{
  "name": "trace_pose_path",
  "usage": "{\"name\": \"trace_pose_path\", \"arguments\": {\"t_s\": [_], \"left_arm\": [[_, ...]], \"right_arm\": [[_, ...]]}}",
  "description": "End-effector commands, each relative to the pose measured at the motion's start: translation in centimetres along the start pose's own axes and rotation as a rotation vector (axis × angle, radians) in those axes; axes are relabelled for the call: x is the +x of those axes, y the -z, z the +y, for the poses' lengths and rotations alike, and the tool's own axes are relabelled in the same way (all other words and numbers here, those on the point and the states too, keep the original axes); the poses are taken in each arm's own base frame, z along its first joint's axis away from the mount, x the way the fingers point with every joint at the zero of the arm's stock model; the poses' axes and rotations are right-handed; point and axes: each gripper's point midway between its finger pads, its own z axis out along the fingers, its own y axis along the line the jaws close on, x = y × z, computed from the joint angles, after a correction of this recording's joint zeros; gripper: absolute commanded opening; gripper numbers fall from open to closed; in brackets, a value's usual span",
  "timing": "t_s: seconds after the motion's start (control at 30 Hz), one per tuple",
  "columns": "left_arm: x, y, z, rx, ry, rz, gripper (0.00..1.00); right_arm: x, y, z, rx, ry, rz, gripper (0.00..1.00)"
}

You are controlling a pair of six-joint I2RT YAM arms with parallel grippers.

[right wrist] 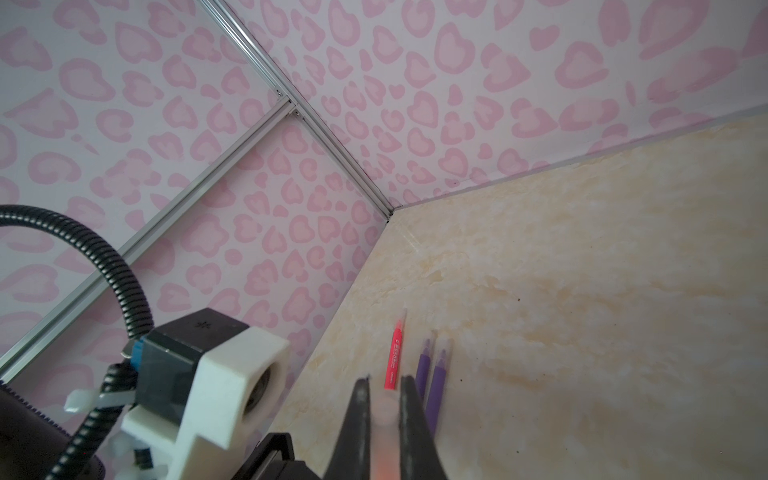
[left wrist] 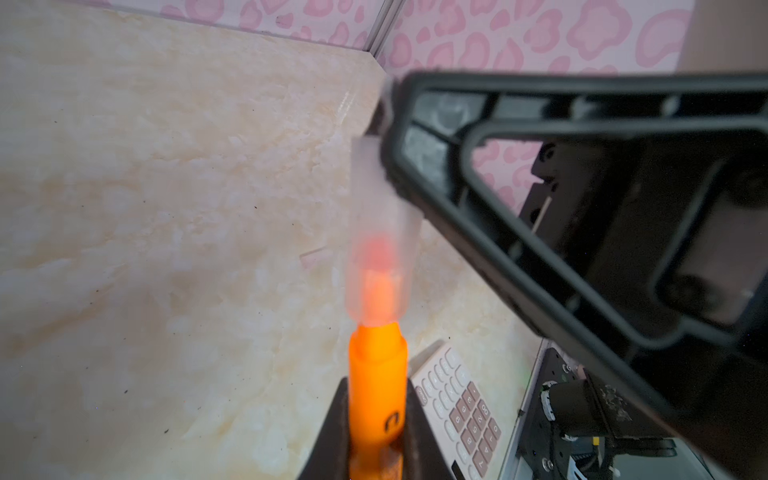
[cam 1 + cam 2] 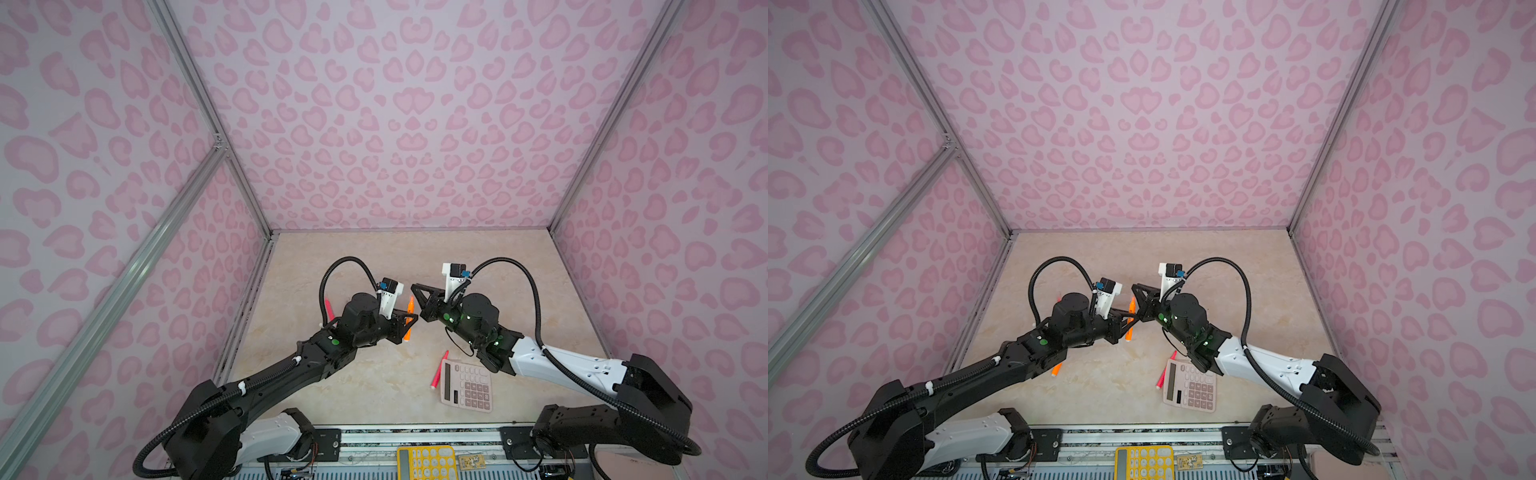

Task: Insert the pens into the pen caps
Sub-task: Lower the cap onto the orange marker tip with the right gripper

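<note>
My left gripper (image 2: 376, 388) is shut on an orange pen (image 2: 377, 374), which stands roughly upright above the table in both top views (image 3: 409, 320). A clear pen cap (image 2: 380, 208) sits over the pen's tip, and the orange tip shows through it. My right gripper (image 1: 384, 397) is shut on that cap (image 1: 384, 415) and meets the left gripper (image 3: 409, 322) from the right (image 3: 414, 289). On the table lie a pink-red pen (image 1: 395, 359) and two purple pens (image 1: 424, 365), (image 1: 438, 374). Another pink-red pen (image 3: 438, 372) lies beside the pink calculator. A second orange pen (image 3: 1057, 369) pokes out from under the left arm.
A pink calculator (image 3: 467, 386) lies at the front right of the beige table (image 3: 374, 257). A yellow calculator (image 3: 426, 462) rests on the front rail. What looks like a loose clear cap (image 2: 313, 255) lies on the table. Patterned walls close three sides.
</note>
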Motion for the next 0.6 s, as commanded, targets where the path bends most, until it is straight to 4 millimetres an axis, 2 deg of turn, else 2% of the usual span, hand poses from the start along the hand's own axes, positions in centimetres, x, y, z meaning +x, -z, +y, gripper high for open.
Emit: {"name": "trace_pose_path", "arguments": {"t_s": [0.0,0.4,0.57], "left_arm": [[-1.1,0.7,0.1,-0.023,-0.030,-0.053,0.03],[-1.8,2.8,0.0,-0.054,-0.064,-0.094,0.03],[-2.0,3.1,-0.5,-0.033,-0.064,-0.108,0.03]], "right_arm": [[-0.2,-0.2,0.6,-0.021,0.005,-0.007,0.00],[0.3,-0.6,1.7,-0.070,-0.005,0.030,0.00],[0.2,-0.4,2.9,-0.134,0.003,0.034,0.00]]}}
